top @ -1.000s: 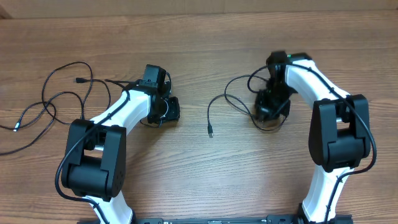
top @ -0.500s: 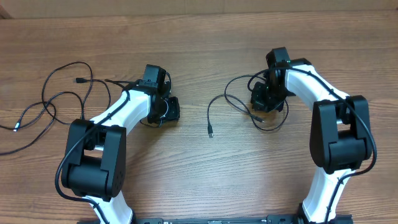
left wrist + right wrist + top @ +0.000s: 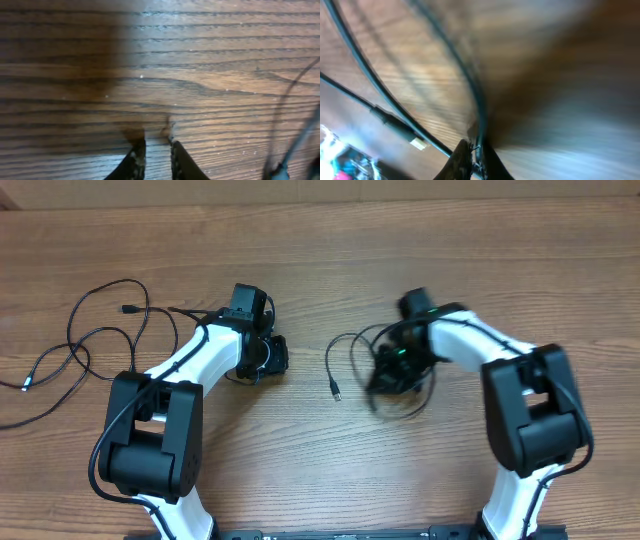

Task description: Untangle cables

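Nearest to the bases, the plug end (image 3: 337, 392) of the middle cable (image 3: 330, 365) lies on the wooden table (image 3: 320, 240), between the two arms. This cable goes up in a curve and then to the right, into the right gripper (image 3: 388, 372), which looks blurred from overhead. In the right wrist view the fingers (image 3: 461, 159) are pressed together on this same cable, which runs from them up across the picture. A second strand with a pale-tipped plug (image 3: 417, 143) passes just beside it.

A little farther, the left gripper (image 3: 268, 358) points down at bare wood. In its wrist view the fingertips (image 3: 133, 161) stand with only a narrow gap, wood showing between them, and they hold nothing. A dark cord (image 3: 280, 110) at the right edge is too blurred to name.

Farthest, at the left side of the table, the other cables (image 3: 100, 335) lie in loose loops that cross each other, well apart from both grippers, with one pale tip (image 3: 27, 383) at the outer end
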`<move>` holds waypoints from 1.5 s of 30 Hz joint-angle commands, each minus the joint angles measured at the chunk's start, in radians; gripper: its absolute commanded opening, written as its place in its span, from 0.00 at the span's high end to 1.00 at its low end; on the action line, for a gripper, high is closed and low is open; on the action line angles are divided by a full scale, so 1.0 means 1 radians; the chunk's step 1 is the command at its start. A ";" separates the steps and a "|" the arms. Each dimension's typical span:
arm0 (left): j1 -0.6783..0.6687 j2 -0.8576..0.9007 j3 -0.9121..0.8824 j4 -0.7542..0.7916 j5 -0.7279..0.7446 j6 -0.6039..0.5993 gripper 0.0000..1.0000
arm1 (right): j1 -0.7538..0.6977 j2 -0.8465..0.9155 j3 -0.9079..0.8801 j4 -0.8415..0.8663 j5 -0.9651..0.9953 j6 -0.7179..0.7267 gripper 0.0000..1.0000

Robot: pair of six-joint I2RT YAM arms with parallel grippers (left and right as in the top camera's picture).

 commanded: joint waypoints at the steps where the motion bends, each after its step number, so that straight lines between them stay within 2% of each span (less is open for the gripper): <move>1: 0.012 0.002 -0.023 -0.029 -0.093 -0.058 0.85 | 0.089 0.074 -0.053 0.014 0.055 0.025 0.91; 4: 0.043 0.002 -0.023 -0.065 -0.146 -0.088 0.85 | 0.120 0.074 -0.025 -0.024 0.054 0.025 0.89; 7: 0.094 0.002 -0.023 -0.093 -0.140 -0.088 0.87 | 0.124 0.074 -0.017 -0.026 0.014 0.025 0.88; 14: 0.218 0.002 -0.021 -0.134 -0.036 -0.086 0.93 | 0.132 0.074 -0.017 0.090 -0.209 0.031 0.88; 17: 0.257 0.000 -0.002 -0.168 0.055 -0.047 0.96 | 0.147 0.074 -0.015 0.127 -0.214 0.044 0.94; 19: 0.272 -0.008 0.029 -0.206 0.092 0.000 0.96 | 0.149 0.074 -0.003 0.116 -0.214 0.044 0.94; 23: 0.272 -0.051 0.095 -0.295 0.092 0.012 0.96 | 0.147 0.068 0.056 0.018 -0.190 0.027 0.92; 27: 0.235 -0.148 0.124 -0.335 0.092 0.011 0.95 | 0.147 0.030 0.153 -0.143 0.015 0.024 0.91; 32: 0.162 -0.225 0.124 -0.353 0.092 0.008 0.82 | 0.140 -0.015 0.233 -0.246 0.204 0.024 0.91; 35: 0.106 -0.226 0.123 -0.367 0.103 0.000 0.79 | 0.116 -0.025 0.241 -0.249 0.278 0.024 0.90; 39: 0.006 -0.212 0.114 -0.370 0.091 0.000 0.71 | 0.063 -0.025 0.241 -0.247 0.317 0.024 0.80; 41: -0.045 -0.201 0.113 -0.367 0.080 0.000 0.68 | 0.031 -0.025 0.241 -0.243 0.323 0.024 0.71; 45: -0.145 -0.173 0.113 -0.350 0.047 -0.004 0.63 | -0.045 -0.025 0.241 -0.247 0.338 0.024 0.66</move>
